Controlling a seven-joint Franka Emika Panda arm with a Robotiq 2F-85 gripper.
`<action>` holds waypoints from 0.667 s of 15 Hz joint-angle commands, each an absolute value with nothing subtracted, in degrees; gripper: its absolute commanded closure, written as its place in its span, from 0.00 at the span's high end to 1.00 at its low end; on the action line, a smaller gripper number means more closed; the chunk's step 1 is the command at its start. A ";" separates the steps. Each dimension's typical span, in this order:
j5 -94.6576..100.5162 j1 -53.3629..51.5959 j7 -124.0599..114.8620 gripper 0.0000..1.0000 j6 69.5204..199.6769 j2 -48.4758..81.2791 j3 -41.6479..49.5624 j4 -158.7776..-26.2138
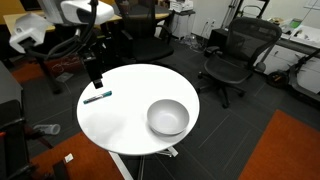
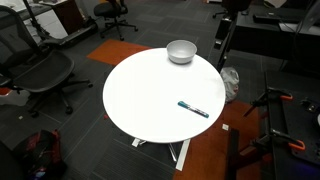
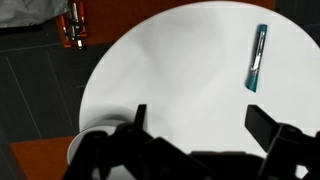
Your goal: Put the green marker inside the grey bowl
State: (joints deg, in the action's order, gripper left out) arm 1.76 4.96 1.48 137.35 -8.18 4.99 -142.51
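Hand (image 1: 96,80) hangs over the round white surface (image 1: 130,135) close to its edge; in the wrist view its fingers (image 3: 140,120) stand wide apart with nothing between them. Just beneath it in an exterior view, the green marker (image 1: 97,97) lies flat on the surface, untouched. The grey bowl (image 1: 167,117) sits upright and empty near the far edge, well apart from the marker in both exterior views; black office chairs (image 1: 235,55) stand around.
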 commanded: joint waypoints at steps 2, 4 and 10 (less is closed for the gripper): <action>-1.39 2.58 -3.00 1.00 142.84 -6.83 2.50 -145.81; -1.96 1.70 -4.55 1.00 144.70 -5.82 1.44 -146.56; -0.59 -0.64 -9.37 1.00 152.83 0.21 -1.41 -147.91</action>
State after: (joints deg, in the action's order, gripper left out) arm -0.94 0.41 -6.37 149.32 -2.58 -0.27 -147.45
